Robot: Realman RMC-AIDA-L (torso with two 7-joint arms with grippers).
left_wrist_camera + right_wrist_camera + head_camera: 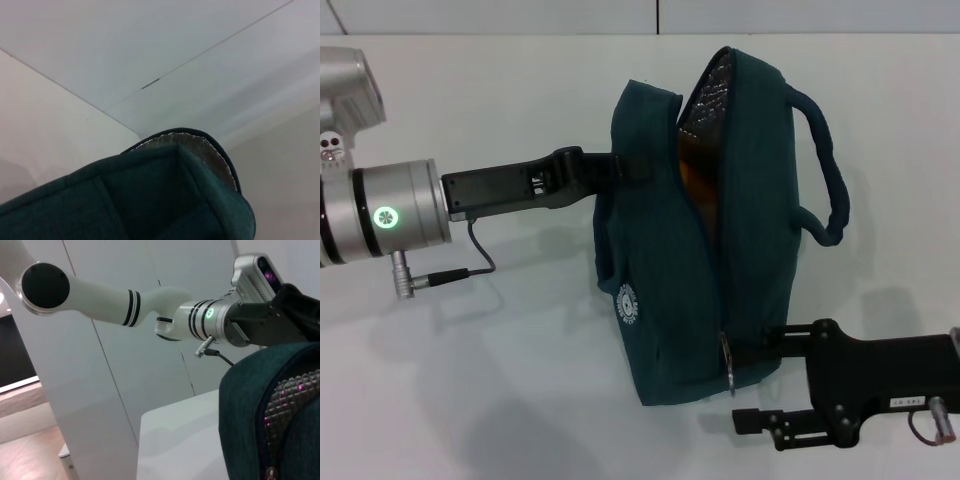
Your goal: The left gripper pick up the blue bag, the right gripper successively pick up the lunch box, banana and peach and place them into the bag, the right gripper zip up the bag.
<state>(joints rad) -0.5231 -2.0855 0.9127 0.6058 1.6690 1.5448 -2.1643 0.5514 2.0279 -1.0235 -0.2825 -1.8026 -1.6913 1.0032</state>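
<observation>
The blue bag (705, 230) stands upright on the white bench (470, 400), its long axis running near to far. The left claw (610, 165) comes in from the left and is clenched on the bag's upper left edge, holding it steady. The zip (712, 215) is closed along the near stretch but gapes at the far top, where shiny lining and something orange show inside. Its silver ring pull (728, 362) hangs at the near lower end, and the right claw (745, 352) sits right against it from the right; it is open, not pinching the ring. The pull's path, I judge, runs away from the robot and upward along the seam. Open bench lies all around, with one handle (825, 165) looping out to the right.
</observation>
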